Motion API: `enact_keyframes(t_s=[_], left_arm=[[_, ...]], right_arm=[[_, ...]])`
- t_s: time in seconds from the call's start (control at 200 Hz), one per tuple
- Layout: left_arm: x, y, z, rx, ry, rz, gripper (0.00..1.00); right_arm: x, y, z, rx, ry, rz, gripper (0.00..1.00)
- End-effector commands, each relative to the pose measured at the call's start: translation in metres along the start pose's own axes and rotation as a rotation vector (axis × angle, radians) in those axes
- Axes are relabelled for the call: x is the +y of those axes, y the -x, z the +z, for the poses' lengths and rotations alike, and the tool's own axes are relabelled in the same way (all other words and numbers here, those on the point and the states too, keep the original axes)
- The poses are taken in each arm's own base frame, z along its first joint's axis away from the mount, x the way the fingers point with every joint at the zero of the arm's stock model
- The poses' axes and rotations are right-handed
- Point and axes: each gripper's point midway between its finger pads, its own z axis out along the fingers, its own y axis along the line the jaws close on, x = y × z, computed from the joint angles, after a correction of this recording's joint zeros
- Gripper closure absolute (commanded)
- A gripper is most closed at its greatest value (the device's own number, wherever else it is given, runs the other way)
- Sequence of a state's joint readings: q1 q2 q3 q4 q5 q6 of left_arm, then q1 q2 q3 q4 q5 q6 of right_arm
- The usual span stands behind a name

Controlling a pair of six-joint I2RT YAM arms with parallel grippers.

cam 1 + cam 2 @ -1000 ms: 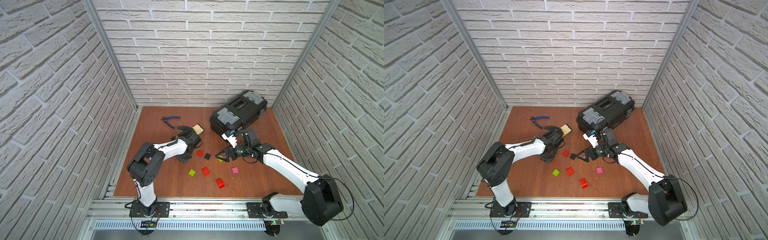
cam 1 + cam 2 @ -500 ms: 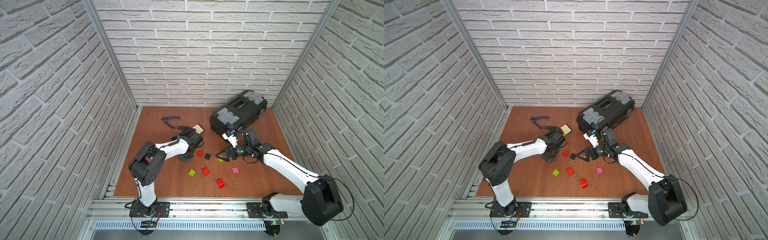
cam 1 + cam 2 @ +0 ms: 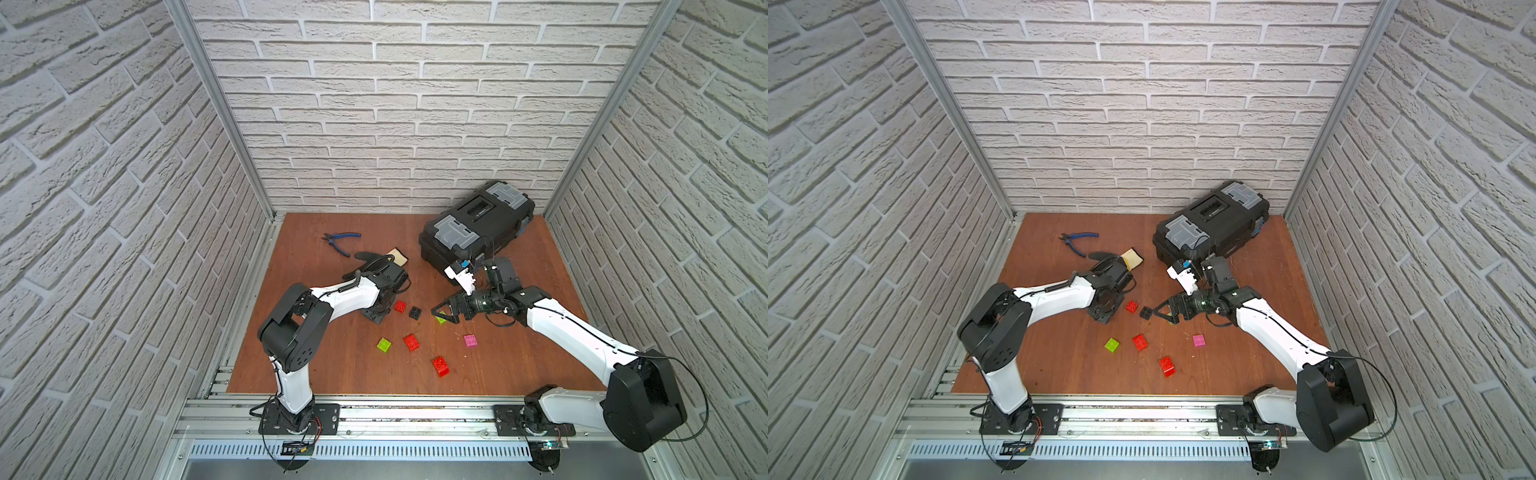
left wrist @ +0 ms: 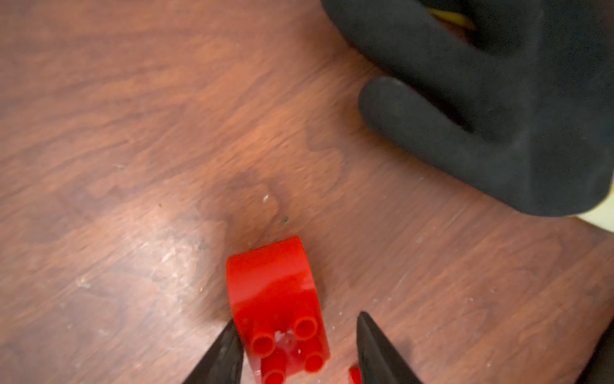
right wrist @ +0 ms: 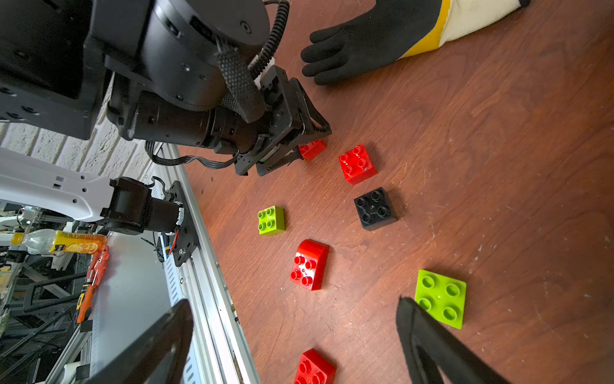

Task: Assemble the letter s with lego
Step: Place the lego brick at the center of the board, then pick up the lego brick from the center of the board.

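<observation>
Red plastic sits between the tips of our left pincer, which stands partly open astride a curved red brick, one tip at its side, the other clear, so nothing is clamped. Our right pincer gapes wide and empty near a lime green brick. The lego lies loose at the middle of the table in both top views, nothing joined. We judge a skewed closing could flick the slick brick toward the glove. The toolbox, upper right of the table, is shut; its contents are hidden.
</observation>
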State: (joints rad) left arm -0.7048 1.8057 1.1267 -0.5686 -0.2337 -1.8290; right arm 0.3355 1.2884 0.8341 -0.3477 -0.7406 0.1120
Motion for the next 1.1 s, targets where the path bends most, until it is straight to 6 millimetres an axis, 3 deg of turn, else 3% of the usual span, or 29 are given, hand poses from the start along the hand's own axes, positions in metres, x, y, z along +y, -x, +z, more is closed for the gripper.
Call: enact_keyframes(t_s=[0.0, 0.205, 0.575, 0.7, 0.895, 1.095], left_arm=[[-0.008, -0.002, -0.005, 0.004, -0.018, 0.012, 0.45], [-0.009, -0.002, -0.013, 0.009, -0.035, 0.025, 0.43], [-0.018, 0.004, -0.044, 0.006, -0.088, 0.267, 0.30], [-0.025, 0.008, -0.052, -0.016, -0.125, 0.422, 0.29], [-0.056, 0.004, -0.071, -0.081, -0.256, 0.817, 0.28], [-0.064, -0.012, -0.064, -0.052, -0.290, 1.095, 0.24]], right_arm=[[0.004, 0.003, -0.005, -0.021, 0.011, -0.035, 0.04], [0.005, 0.004, -0.005, -0.021, 0.011, -0.037, 0.04], [0.006, 0.005, -0.009, -0.029, 0.002, -0.036, 0.04], [0.005, 0.007, -0.009, -0.048, -0.004, -0.008, 0.05], [0.006, 0.007, -0.011, -0.068, -0.016, 0.025, 0.06], [0.007, 0.005, -0.012, -0.074, -0.028, 0.041, 0.06]])
